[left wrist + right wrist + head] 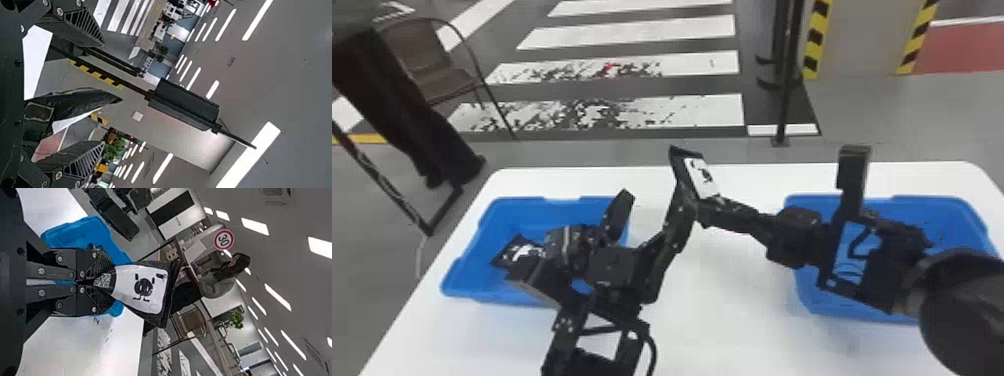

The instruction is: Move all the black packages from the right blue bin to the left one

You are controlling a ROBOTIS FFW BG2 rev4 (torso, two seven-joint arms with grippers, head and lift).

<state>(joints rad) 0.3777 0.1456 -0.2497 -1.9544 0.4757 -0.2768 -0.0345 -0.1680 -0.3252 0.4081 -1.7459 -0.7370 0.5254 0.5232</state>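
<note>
Gripping package [703,177] edge, right claw [708,209] between bins [922,198]

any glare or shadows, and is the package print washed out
Left wrist view: ceiling lights glare white; right wrist view: ceiling lights bright too, print on black package not washed out; head view: faint shadow on the white table by the right blue bin.

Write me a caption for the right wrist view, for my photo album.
The right gripper shut on a black package with a white label, a blue bin beyond.
</note>
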